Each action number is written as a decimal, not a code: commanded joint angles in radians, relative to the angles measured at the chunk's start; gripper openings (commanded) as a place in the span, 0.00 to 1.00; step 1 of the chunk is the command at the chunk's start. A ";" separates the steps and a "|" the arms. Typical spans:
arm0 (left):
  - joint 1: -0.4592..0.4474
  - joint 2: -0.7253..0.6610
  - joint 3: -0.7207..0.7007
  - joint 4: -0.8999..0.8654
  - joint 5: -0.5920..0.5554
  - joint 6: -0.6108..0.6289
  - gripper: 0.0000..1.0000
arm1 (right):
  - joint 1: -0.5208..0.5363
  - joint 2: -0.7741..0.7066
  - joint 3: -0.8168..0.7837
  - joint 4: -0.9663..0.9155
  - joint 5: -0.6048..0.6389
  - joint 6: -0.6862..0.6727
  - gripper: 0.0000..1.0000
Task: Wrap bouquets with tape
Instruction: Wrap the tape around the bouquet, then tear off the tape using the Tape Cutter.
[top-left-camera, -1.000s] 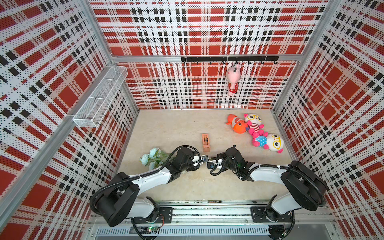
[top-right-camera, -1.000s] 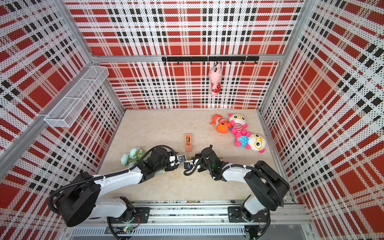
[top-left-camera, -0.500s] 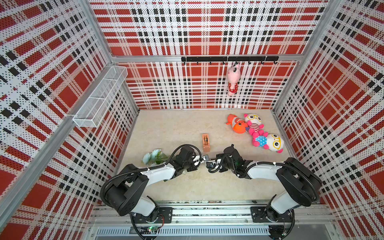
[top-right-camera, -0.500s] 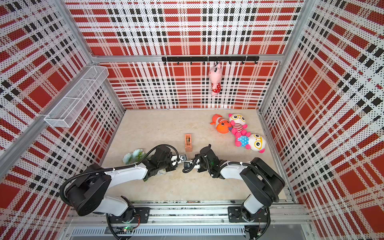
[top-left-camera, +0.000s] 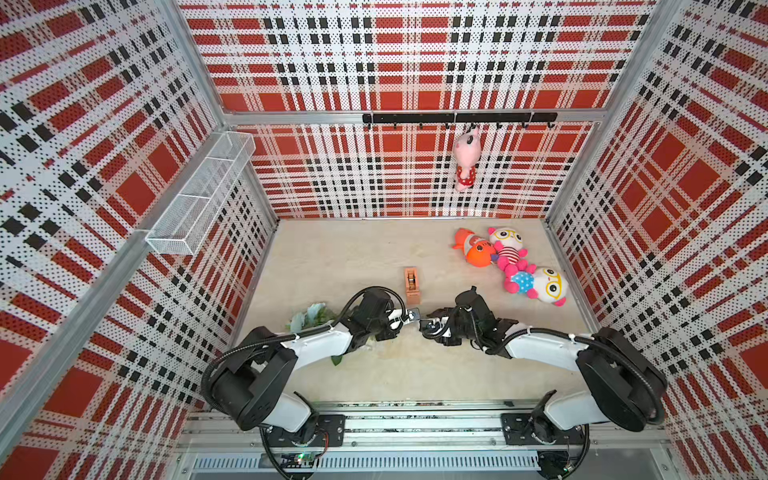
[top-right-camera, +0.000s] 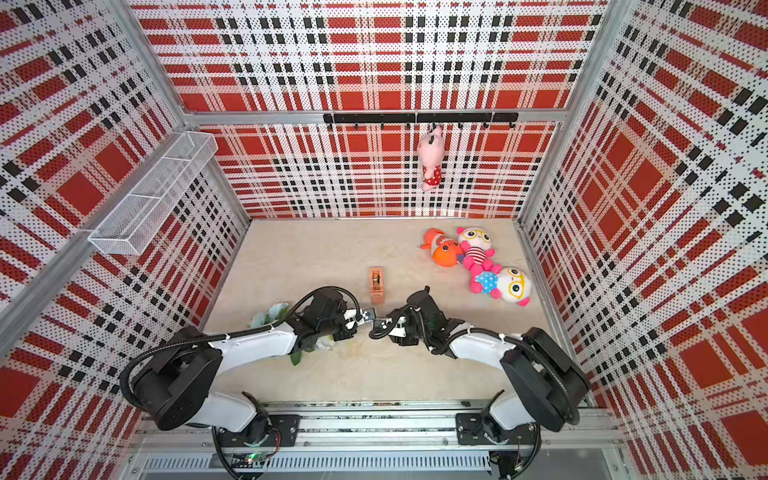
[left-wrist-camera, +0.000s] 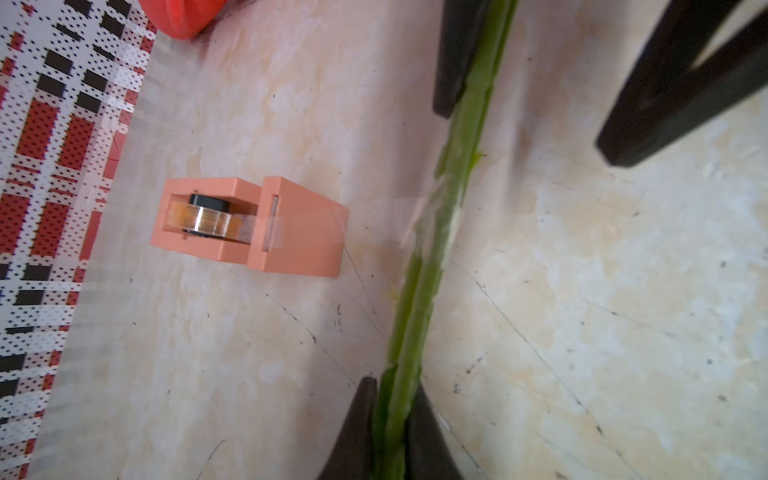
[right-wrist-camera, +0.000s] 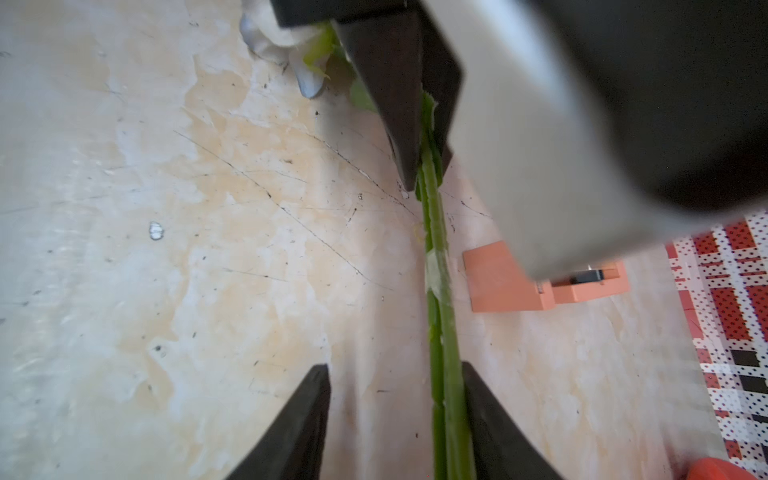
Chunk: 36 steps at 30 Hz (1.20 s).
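Left gripper (left-wrist-camera: 392, 388) is clamped tight on the long green stems of the bouquet (left-wrist-camera: 419, 286), its two black fingers pinching them with no gap. Right gripper (right-wrist-camera: 394, 368) faces it with its jaws well apart. The stems lie against one finger only, and the other is clear of them. Both grippers sit low over the beige marbled table (top-left-camera: 332, 257), tip to tip near its front middle in both top views.

Between them, a pale glossy band of tape (right-wrist-camera: 434, 270) circles the stems. The blue-white flower heads (top-left-camera: 311, 313) peek out behind the left arm (top-left-camera: 320, 340), which covers most of the bouquet from above.

The tape dispenser (top-left-camera: 412, 284), a small peach-orange block holding a clear roll, stands on the table just beyond the grippers, near the stems. A faint clear strip (left-wrist-camera: 374, 224) seems to stretch from its slot toward them, though it is hard to make out. In the right wrist view the left arm's grey body hides part of the dispenser.

Further back on the right lie an orange plush fish (top-left-camera: 473, 251) and two plush dolls with yellow glasses (top-left-camera: 509, 249), touching one another. A pink plush toy (top-left-camera: 466, 160) hangs from a black hook rail (top-left-camera: 457, 117) on the back wall. A white wire basket (top-left-camera: 199, 195) is fixed to the left wall. All walls are red, black and white plaid.
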 joint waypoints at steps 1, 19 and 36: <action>-0.004 0.026 0.014 -0.014 -0.028 0.015 0.07 | -0.016 -0.083 -0.013 0.005 -0.121 0.119 0.58; -0.017 0.044 0.030 -0.103 0.005 -0.003 0.02 | -0.206 -0.179 -0.037 0.192 -0.329 0.595 0.81; -0.092 0.073 0.070 -0.154 -0.081 -0.076 0.00 | -0.204 0.214 -0.004 0.612 -0.230 1.591 0.77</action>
